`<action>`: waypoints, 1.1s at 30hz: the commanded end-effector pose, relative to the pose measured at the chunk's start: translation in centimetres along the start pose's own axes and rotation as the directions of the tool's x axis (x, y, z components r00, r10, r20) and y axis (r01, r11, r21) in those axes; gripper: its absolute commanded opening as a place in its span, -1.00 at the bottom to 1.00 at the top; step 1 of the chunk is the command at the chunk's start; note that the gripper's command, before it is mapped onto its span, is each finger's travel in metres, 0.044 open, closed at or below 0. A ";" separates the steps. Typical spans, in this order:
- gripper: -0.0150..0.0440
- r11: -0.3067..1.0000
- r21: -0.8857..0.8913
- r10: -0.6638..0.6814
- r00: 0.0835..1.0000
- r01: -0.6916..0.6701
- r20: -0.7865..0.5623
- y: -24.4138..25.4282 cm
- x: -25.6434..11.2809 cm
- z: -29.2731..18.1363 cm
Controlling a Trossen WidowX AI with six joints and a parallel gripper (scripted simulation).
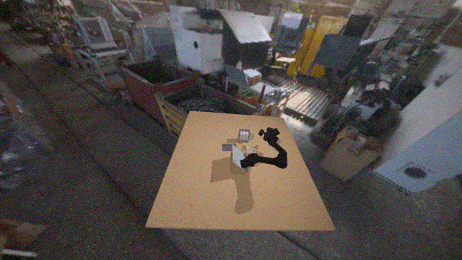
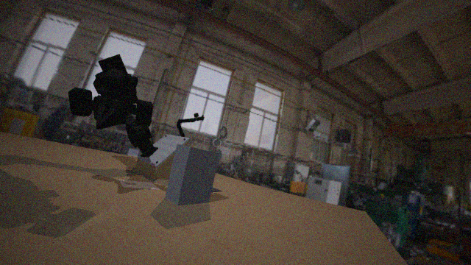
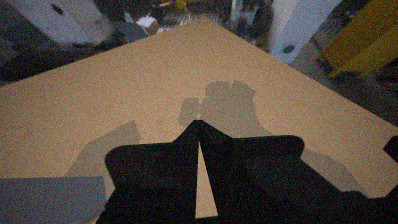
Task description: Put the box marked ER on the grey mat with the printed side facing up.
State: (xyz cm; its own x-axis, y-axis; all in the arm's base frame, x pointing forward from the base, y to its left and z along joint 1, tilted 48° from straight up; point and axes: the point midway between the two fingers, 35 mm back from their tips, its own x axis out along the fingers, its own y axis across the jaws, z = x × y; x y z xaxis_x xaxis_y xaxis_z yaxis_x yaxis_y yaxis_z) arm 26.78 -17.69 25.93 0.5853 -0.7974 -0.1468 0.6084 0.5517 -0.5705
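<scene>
Top view: gripper (image 1: 271,133) (image 2: 112,104) (image 3: 197,124) aloft at 3 o'clock of the grey bin (image 1: 244,130) (image 2: 195,178) (image 3: 50,200), clear of it. Fingertips together, nothing between them. Aiming past the bin, toward the table's far corner in the wrist view; only a bit of grey wall in sight there, at 8 o'clock of the tips.

Three QSFP-100G boxes (image 1: 244,136) standing in the bin, side by side from 9 to 3 o'clock in the top view, long axes apparently upright. ER box presumably among them; can't tell which, no reach code legible. Hidden behind the bin wall in the exterior view.

Grey mat (image 1: 227,147) (image 2: 216,190) at 8 o'clock of the bin in the top view, just beside it. No box laid on it yet.

Likely still at the looking stage. Need to swing toward 9 o'clock, read the printed sides, then open and come down over the ER box. Neighbours packed close, so easy to knock or pinch the wrong one. After lifting, must tip from upright to flat, print up, before release. Then back off, touching nothing.
</scene>
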 end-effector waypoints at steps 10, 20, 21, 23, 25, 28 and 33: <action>-0.49 0.987 -0.077 0.137 0.987 -0.144 -0.089 7.0 -0.8 -0.5; -0.49 0.960 -0.161 0.208 0.967 -0.231 -0.145 11.9 -2.5 -1.1; -0.49 0.956 -0.171 0.214 0.965 -0.238 -0.150 12.3 -2.7 -1.2; -0.49 0.949 -0.190 0.224 0.962 -0.252 -0.159 13.2 -3.2 -1.3; -0.49 0.941 -0.210 0.233 0.958 -0.266 -0.168 14.1 -3.6 -1.5; -0.49 0.928 -0.241 0.245 0.953 -0.284 -0.179 15.3 -4.4 -1.7; -0.49 0.904 -0.295 0.261 0.946 -0.309 -0.193 17.3 -5.7 -2.1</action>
State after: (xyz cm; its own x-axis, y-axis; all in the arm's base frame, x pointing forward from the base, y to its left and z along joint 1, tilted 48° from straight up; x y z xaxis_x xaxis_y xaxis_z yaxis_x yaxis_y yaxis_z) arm 32.65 -5.55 15.91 0.6101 -0.6630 -0.4338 0.2458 0.6788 -0.6919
